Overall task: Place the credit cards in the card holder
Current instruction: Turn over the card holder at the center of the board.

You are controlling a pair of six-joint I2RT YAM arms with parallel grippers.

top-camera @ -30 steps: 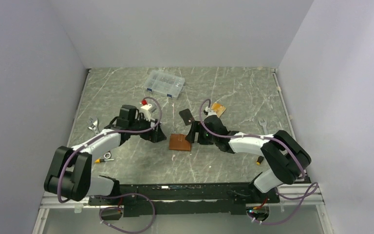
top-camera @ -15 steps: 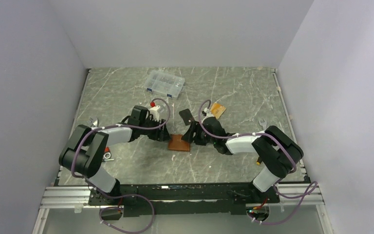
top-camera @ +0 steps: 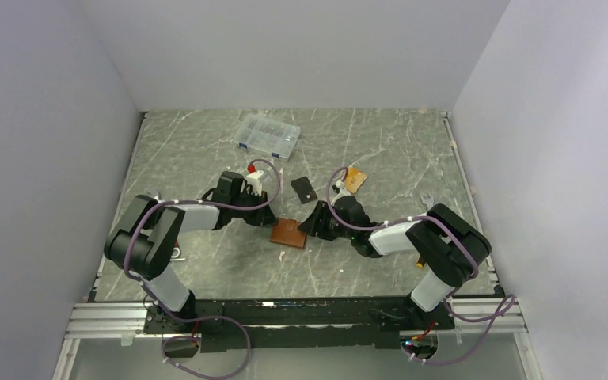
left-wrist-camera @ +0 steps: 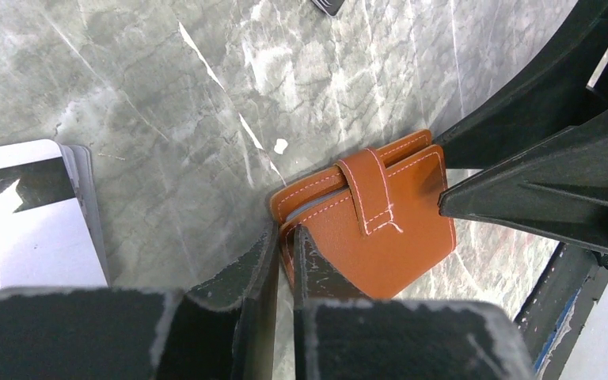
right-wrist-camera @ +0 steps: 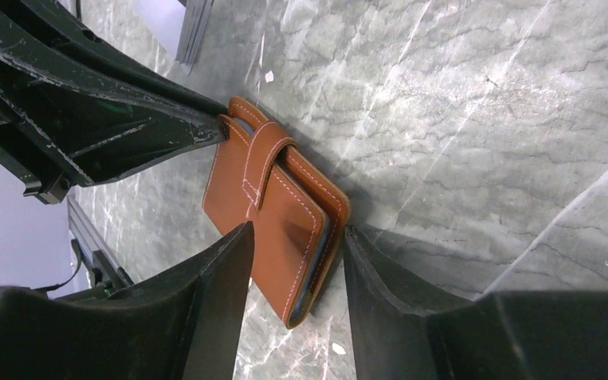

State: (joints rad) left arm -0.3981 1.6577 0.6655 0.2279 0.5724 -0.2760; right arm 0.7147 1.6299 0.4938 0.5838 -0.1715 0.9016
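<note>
Card holder (top-camera: 288, 232) flat on table (top-camera: 380, 142), strap snapped shut, grey sleeve edge showing.
Left gripper (left-wrist-camera: 283, 245) nearly closed, pinching its edge; right gripper (right-wrist-camera: 297, 231) half-open, straddling the opposite end.

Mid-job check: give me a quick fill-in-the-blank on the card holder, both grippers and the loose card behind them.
1. The card holder lies on the table ____, with its strap across the covers.
2. Of the left gripper and the right gripper, the one pinching a cover's edge is the ____.
3. The loose card beyond the right gripper is coloured ____.

Missing words: closed; left; orange.
</note>
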